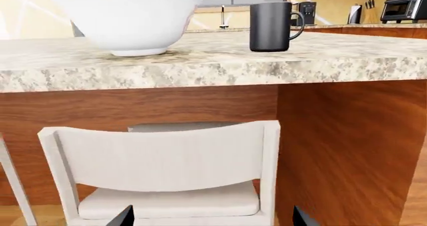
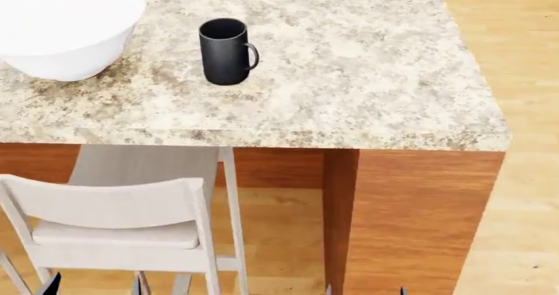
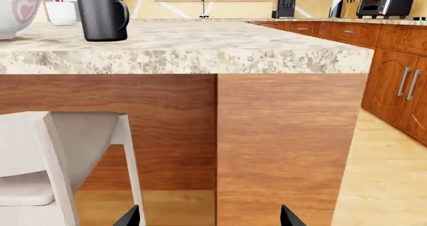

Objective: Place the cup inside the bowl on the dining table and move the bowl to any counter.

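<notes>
The cup [image 2: 225, 51] is a matte black mug standing upright on the dining table [image 2: 367, 79], handle to the right. The bowl [image 2: 61, 27], wide and white, sits to its left with a gap between them. In the wrist views the cup [image 1: 270, 26] [image 3: 102, 14] and bowl [image 1: 130, 20] [image 3: 15, 10] rest on the speckled tabletop [image 1: 200, 63] [image 3: 200, 48]. My left gripper [image 1: 212, 217] [image 2: 93, 287] is open, low in front of the chair, below table height. My right gripper [image 3: 209, 217] [image 2: 366, 290] is open too, facing the table's wooden side. Neither holds anything.
A white chair [image 2: 114, 210] [image 1: 160, 161] is tucked under the table at the left. A counter [image 3: 333, 20] on wooden cabinets [image 3: 393, 80] runs at the far right, carrying a coffee maker [image 3: 283, 5] and toaster oven [image 3: 390, 3]. Wood floor [image 2: 515, 177] lies right of the table.
</notes>
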Motion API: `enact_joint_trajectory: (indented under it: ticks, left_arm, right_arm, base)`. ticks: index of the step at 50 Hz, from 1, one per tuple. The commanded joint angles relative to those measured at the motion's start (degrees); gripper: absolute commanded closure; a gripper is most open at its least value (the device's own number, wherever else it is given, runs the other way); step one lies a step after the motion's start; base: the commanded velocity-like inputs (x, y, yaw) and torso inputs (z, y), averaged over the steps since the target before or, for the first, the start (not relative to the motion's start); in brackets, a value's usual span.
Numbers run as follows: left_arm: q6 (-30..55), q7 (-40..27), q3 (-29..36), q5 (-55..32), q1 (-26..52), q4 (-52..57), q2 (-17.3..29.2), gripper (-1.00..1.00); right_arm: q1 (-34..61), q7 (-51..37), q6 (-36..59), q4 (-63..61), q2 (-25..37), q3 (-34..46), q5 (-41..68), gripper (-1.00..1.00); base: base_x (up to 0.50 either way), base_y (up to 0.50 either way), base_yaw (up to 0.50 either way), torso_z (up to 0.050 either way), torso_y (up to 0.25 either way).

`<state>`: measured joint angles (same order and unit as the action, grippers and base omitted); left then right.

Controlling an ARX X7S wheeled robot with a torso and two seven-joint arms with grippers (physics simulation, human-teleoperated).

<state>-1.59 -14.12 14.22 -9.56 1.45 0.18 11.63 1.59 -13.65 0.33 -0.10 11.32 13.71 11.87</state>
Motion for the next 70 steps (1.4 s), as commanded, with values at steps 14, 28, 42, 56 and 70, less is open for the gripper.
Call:
enact_joint_trajectory:
  ticks: [14,28,42,56,70]
  left_arm:
    - [-0.10,-0.63,0.59,-0.52,0.17,-0.05,0.43,-1.00]
    - [-0.08,-0.99,1.06,-0.64,0.32,0.09,0.64,-1.00]
    - [-0.40,-1.24,1.44,-0.87,0.30,0.21,0.91,-1.00]
    - [-2.22,-2.10,1.65,0.01,0.17,0.06,1.31,-1.00]
    - [-2.00,-2.73,2.28,0.14,0.64,0.55,1.24,-1.00]
  right_arm:
    - [0.25,-0.60,-0.57,0.49,0.56,0.76,0.03,-1.00]
    - [-0.02,-1.19,-1.55,0.37,0.75,0.80,0.23,-1.00]
    - [-0.35,-1.90,-2.91,0.57,0.69,0.29,1.03,-1.00]
    - [0.08,-1.68,-2.75,1.19,0.88,0.82,1.66,-1.00]
    - [-0.12,-2.29,-2.59,0.21,1.49,1.10,1.52,-1.00]
  base:
    - [0.00,0.50,0.00,0.000,0.000]
    - [0.18,0.50,0.00,0.000,0.000]
    - [0.11,0.34,0.00,0.000,0.000]
    - [0.00,0.00,0.00,0.001,0.000]
    - [0.00,0.00,0.00,0.050,0.000]
